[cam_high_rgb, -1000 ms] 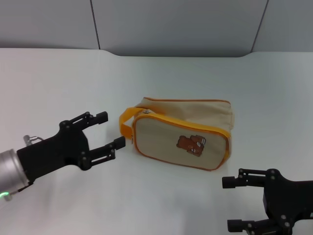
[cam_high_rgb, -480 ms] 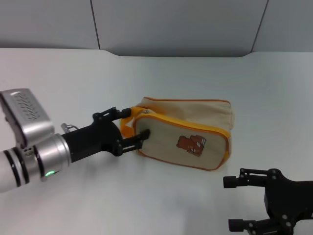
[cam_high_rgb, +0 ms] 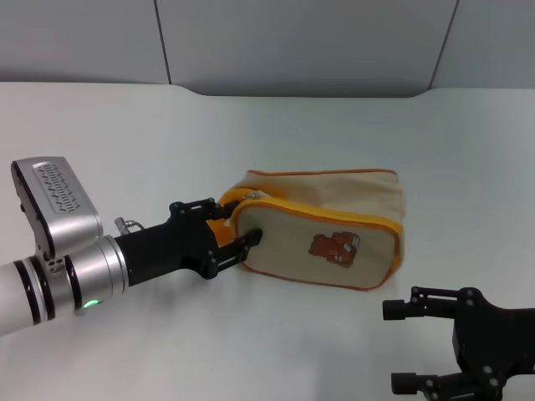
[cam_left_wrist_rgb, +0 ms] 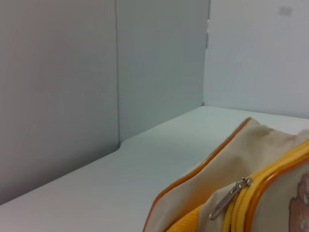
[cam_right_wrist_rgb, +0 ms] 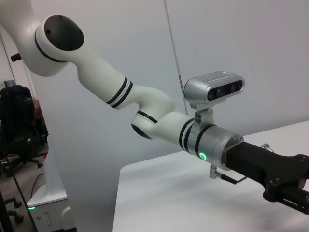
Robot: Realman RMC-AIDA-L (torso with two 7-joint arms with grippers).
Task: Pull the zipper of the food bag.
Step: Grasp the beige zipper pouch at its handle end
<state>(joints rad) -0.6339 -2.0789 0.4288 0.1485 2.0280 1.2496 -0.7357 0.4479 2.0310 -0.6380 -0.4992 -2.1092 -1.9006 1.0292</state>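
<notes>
The food bag (cam_high_rgb: 322,238) is a beige pouch with orange piping and a brown bear print, lying on the white table (cam_high_rgb: 109,142). Its zipper runs along the orange top edge, and the silver pull tab (cam_high_rgb: 253,195) sits at the bag's left end, shown close in the left wrist view (cam_left_wrist_rgb: 230,198). The orange loop strap (cam_high_rgb: 227,200) hangs at that same end. My left gripper (cam_high_rgb: 230,224) is open, its fingers on either side of the strap end and touching the bag. My right gripper (cam_high_rgb: 395,347) is open and empty at the front right, clear of the bag.
Grey wall panels (cam_high_rgb: 301,42) stand behind the table's far edge. The right wrist view shows my left arm (cam_right_wrist_rgb: 154,118) reaching across the table, with its wrist camera (cam_right_wrist_rgb: 212,91).
My left gripper has moved right from open table to the bag's strap end, and has nudged the bag slightly right. The right gripper has not moved.
</notes>
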